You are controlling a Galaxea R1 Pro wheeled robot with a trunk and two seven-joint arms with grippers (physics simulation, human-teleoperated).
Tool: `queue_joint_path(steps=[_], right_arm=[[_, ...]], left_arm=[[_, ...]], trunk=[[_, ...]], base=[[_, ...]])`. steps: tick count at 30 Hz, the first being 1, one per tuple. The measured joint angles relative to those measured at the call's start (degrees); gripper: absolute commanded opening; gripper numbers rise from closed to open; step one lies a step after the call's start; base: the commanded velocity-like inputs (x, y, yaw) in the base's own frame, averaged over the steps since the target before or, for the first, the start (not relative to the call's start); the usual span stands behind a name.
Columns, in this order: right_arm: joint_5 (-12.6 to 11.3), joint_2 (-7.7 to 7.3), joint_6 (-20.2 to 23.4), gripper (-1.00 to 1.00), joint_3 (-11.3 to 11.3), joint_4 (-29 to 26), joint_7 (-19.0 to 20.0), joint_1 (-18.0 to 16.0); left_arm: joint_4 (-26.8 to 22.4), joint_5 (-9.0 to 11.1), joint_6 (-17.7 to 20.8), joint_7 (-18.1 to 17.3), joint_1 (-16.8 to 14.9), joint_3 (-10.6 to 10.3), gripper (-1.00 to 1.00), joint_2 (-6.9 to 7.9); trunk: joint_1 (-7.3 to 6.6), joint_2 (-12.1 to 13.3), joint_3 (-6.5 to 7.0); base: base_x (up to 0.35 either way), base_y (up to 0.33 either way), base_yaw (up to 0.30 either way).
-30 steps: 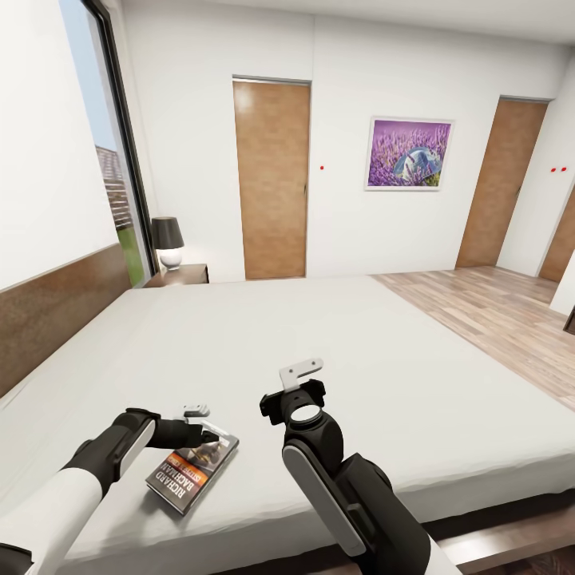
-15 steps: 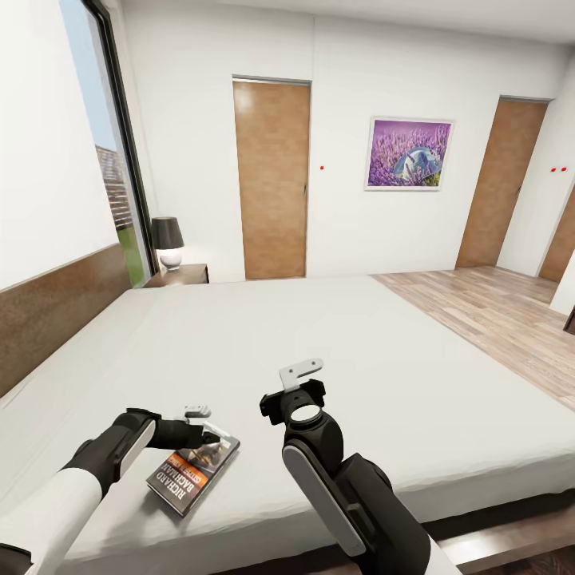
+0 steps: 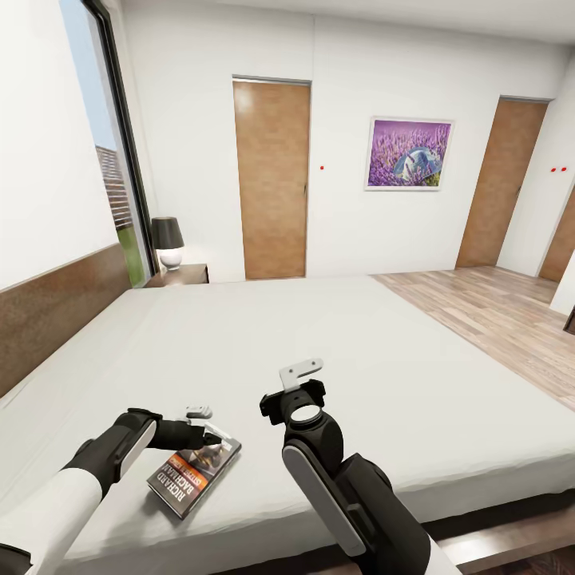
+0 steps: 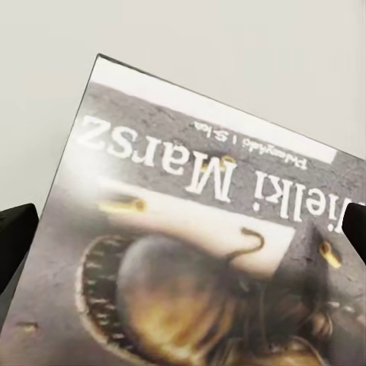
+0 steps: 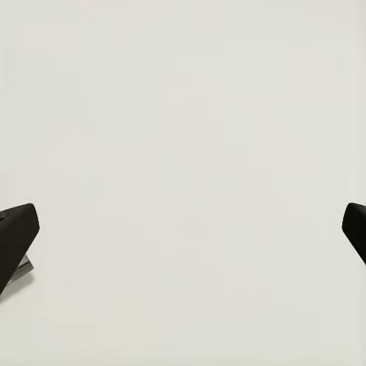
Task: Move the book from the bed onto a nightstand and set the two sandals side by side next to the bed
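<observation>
my left gripper (image 3: 209, 437) sits over the far end of the book (image 3: 194, 471), fingers spread wide on either side of the cover in the left wrist view (image 4: 191, 252); whether they touch it i can't quite tell. my right gripper (image 5: 183, 229) is spread open too, hovering over bare mattress. the book lies flat near the bed's (image 3: 319, 343) front edge. beyond, a nightstand (image 3: 180, 275) with a lamp (image 3: 168, 242) stands by the headboard.
</observation>
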Motion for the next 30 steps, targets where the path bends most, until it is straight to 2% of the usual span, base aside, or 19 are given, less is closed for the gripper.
queue_joint_path(steps=[22,30], right_arm=[[0.04,0.0,-0.02,1.0,0.0,0.0,0.0,0.0],[0.03,0.0,-0.02,1.0,0.0,-0.01,0.0,0.01]], left_arm=[[-0.95,0.42,0.55,-0.93,0.14,-0.21,1.0,-0.01],[-1.23,0.42,0.57,-0.99,0.15,-1.31,1.0,-0.17]], trunk=[[0.01,0.01,-0.02],[0.01,0.01,-0.02]], base=[[0.0,0.0,0.0],[0.0,0.0,0.0]])
